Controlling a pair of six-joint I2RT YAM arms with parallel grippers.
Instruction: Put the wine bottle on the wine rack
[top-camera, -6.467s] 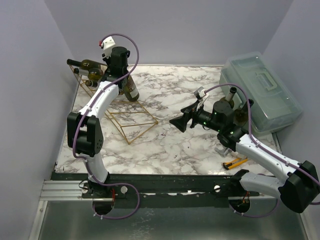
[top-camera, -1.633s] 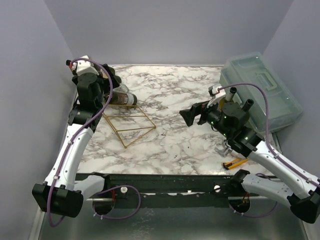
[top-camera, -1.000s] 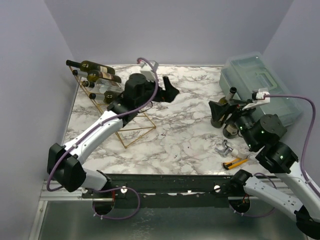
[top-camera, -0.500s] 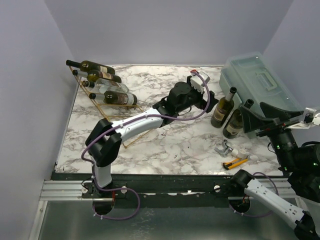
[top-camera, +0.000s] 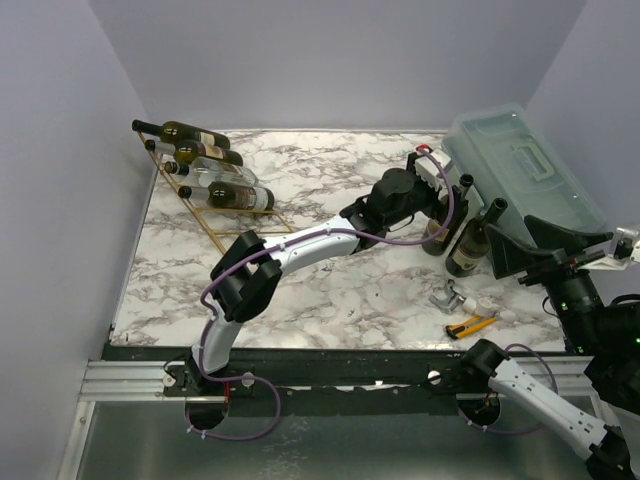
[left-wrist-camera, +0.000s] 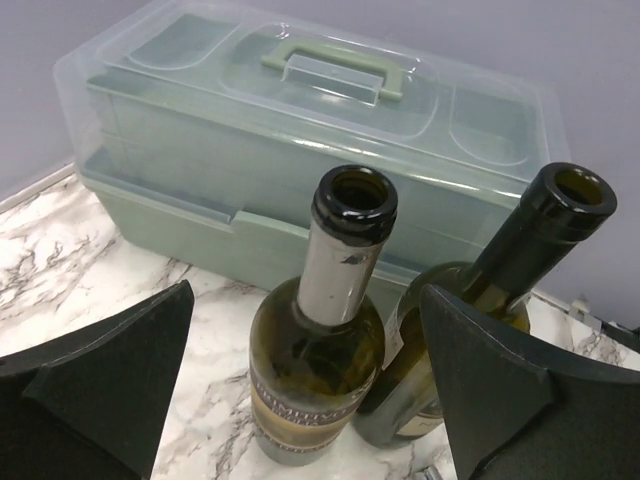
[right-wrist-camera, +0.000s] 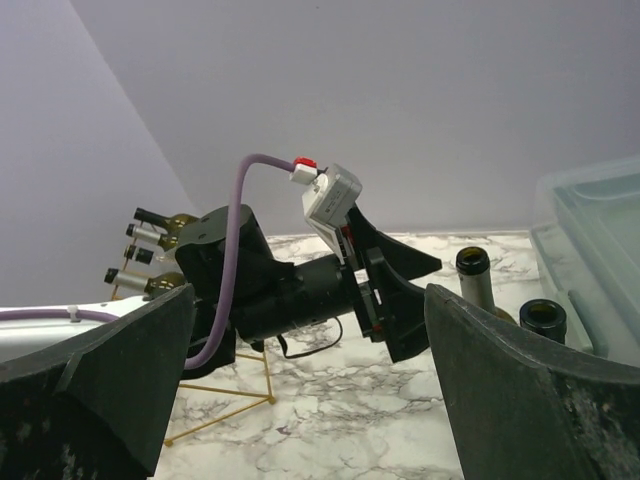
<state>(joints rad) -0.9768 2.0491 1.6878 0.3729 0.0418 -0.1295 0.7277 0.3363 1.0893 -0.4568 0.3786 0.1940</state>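
Observation:
Two open wine bottles stand upright at the right. One has a grey foil neck (left-wrist-camera: 322, 368) (top-camera: 464, 188); the dark-necked one (left-wrist-camera: 505, 262) (top-camera: 468, 246) is right beside it. My left gripper (left-wrist-camera: 305, 400) (top-camera: 437, 200) is open, its fingers either side of the grey-necked bottle and apart from it. The gold wire wine rack (top-camera: 262, 250) at the far left carries several lying bottles (top-camera: 238, 195). My right gripper (right-wrist-camera: 310, 400) (top-camera: 535, 245) hangs high at the right, open and holding nothing, looking at the left arm (right-wrist-camera: 290, 290).
A translucent lidded box (top-camera: 520, 170) (left-wrist-camera: 300, 130) stands just behind the two bottles, against the right wall. A yellow knife (top-camera: 470, 325) and a small metal tool (top-camera: 445, 297) lie near the front right edge.
My left arm has left the rack and swung right across the table, ending with its open fingers at the grey-necked bottle. My right arm has pulled back and up to the right.

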